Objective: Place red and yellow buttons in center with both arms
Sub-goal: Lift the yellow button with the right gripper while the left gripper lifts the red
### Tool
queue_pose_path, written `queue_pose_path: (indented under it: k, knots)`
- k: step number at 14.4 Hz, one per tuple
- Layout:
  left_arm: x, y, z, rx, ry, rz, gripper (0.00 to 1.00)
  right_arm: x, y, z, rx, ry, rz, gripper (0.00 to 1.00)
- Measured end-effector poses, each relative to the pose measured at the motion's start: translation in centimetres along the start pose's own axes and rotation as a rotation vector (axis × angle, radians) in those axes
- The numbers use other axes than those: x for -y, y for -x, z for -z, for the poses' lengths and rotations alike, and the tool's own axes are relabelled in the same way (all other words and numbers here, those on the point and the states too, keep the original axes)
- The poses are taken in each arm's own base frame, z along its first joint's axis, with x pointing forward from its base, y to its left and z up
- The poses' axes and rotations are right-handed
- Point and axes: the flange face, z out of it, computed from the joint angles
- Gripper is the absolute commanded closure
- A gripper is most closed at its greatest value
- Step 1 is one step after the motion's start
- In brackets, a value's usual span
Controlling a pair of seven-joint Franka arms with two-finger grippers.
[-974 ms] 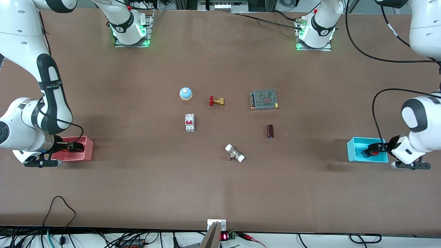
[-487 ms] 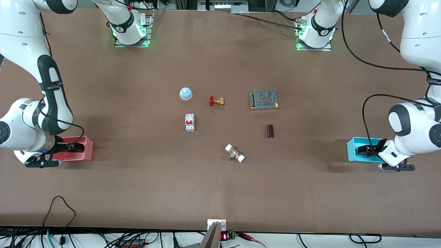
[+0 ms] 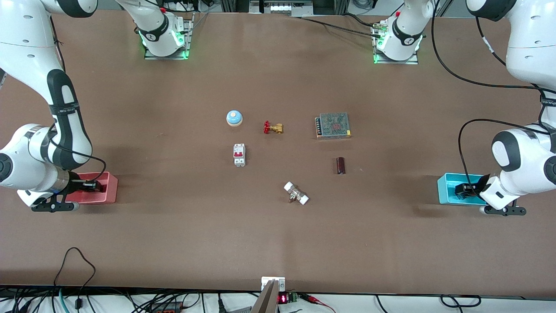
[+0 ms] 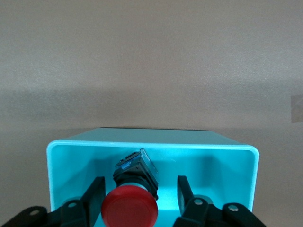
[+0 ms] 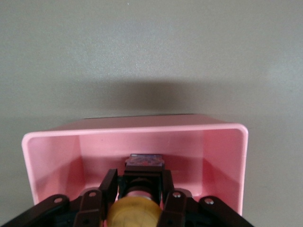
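Now we seat each hand squarely: left hand wide around the red button in the cyan bin, right hand snug on the yellow button in the pink bin.

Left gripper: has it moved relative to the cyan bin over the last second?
Yes. The left gripper lowered into the cyan bin; it now sits in the bin around the red button.

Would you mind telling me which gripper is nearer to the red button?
Left. The left gripper is inside the cyan bin, open around the red button; the right gripper is in the pink bin.
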Motion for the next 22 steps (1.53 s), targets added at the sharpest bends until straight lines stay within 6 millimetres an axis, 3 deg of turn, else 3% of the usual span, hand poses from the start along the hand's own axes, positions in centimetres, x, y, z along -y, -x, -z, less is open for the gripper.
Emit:
queue_pose_path:
  k: [4, 7, 9, 11, 13, 15, 19, 22]
  knots:
    - [0.0, 0.0, 0.8, 0.004, 0.001, 0.001, 0.62, -0.3, -0.6, 2.6, -0.02, 0.003, 0.064, 0.62]
    - [0.0, 0.0, 2.2, -0.007, -0.002, 0.003, 0.71, -0.4, -0.6, 7.9, -0.004, -0.011, 0.08, 0.61]
    - [0.0, 0.0, 3.4, -0.01, -0.002, 0.005, 0.72, 0.0, -0.6, 11.6, 0.001, -0.022, 0.088, 0.61]
    - [-0.1, -0.1, 5.0, -0.019, -0.004, 0.003, 0.72, 2.0, -0.8, 14.4, -0.005, -0.037, 0.115, 0.62]
    - [-0.7, 0.0, 7.0, -0.019, -0.002, 0.007, 0.72, 6.7, -1.5, 15.5, -0.011, -0.048, 0.148, 0.61]
    - [-2.7, 0.1, 8.7, 0.001, 0.005, 0.019, 0.72, 13.0, -1.9, 15.0, 0.006, -0.05, 0.13, 0.61]
    - [-9.5, 0.0, 10.2, 0.06, 0.01, 0.053, 0.72, 26.5, -0.8, 12.4, 0.065, -0.112, 0.081, 0.61]
    - [-14.0, 0.1, 9.1, 0.085, 0.005, 0.084, 0.72, 31.9, 0.5, 10.5, 0.114, -0.138, 0.012, 0.61]
